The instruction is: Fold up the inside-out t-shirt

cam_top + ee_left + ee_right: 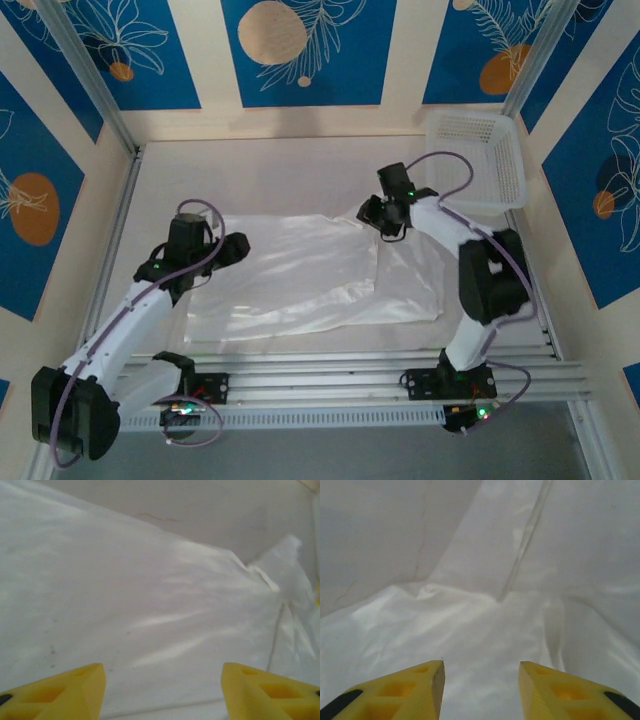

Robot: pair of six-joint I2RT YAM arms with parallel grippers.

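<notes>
While the inside-out t-shirt point(300, 275) lies spread flat on the white tabletop point(280, 175), both arms sit at its edges. The shirt is in the middle of the tabletop, between the two arms. A brighter, doubled layer covers its left and centre part. A thinner single layer runs out toward the right and the near right corner.

The left gripper point(232, 248) is at the shirt's left edge, pointing in over the cloth. In the left wrist view the left gripper point(163, 672) has its jaws apart, and the yellow fingers point(65, 692) have nothing between them. The shirt point(165, 595) is below, smooth with shallow wrinkles and a hem seam at the right.

The right gripper point(375, 215) is at the far right corner of the doubled layer. The right wrist view shows the right gripper point(481, 666) with its jaws apart and empty. Its yellow fingers point(560, 690) are just over the cloth point(470, 625), with a seam line running away ahead.

A white mesh basket point(480, 160) sits at the far right corner of the tabletop, apart from the shirt.
</notes>
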